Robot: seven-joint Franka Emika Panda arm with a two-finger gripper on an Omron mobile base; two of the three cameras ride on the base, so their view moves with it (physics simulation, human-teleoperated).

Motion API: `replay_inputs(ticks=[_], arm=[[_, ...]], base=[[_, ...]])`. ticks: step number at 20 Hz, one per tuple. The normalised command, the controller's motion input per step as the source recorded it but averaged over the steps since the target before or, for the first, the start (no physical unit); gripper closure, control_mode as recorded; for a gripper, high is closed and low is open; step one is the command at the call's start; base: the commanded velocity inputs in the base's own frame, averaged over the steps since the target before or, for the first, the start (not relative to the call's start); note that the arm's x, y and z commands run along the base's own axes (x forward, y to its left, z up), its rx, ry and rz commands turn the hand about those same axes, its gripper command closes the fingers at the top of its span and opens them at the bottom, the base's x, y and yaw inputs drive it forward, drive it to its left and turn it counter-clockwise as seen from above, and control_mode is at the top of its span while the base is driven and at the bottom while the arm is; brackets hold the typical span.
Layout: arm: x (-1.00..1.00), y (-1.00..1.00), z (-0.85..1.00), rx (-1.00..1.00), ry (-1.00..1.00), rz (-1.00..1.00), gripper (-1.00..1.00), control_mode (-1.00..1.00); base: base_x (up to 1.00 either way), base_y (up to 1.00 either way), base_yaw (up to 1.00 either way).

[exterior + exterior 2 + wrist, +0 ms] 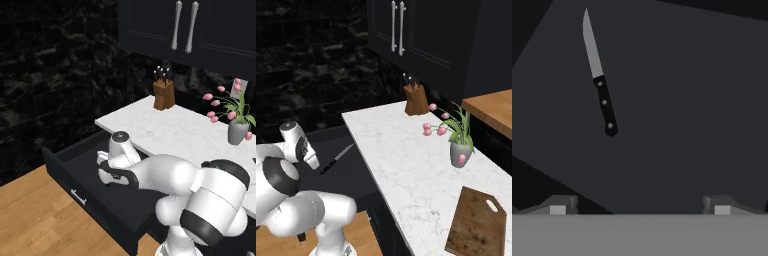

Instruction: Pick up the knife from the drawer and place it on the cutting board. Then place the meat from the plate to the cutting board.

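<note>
The knife, with a pointed silver blade and a black riveted handle, lies flat on the floor of the open black drawer. In the hand view it sits above and left of centre. My gripper hangs over the drawer, open and holding nothing, with its fingertips wide apart and short of the handle. In the right base view the knife lies in the drawer just beside my hand. The brown cutting board rests on the white counter at the near right. The meat is out of view.
A wooden knife block stands at the back of the counter and a grey vase of pink tulips midway along it. Black wall cabinets hang above. The drawer front juts out over the wood floor.
</note>
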Motion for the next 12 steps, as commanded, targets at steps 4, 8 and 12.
replay_inputs(ticks=[4,8,12], arm=[[0.12,-0.23,-0.06,-0.01,0.00,0.03,-1.00,-1.00],[0.05,-0.15,-0.27,0.00,0.00,0.05,-1.00,-1.00],[0.14,0.00,-0.55,-0.01,-0.07,0.04,-1.00,-1.00]], base=[[0.00,0.00,0.00],[0.00,0.00,0.00],[0.00,0.00,0.00]])
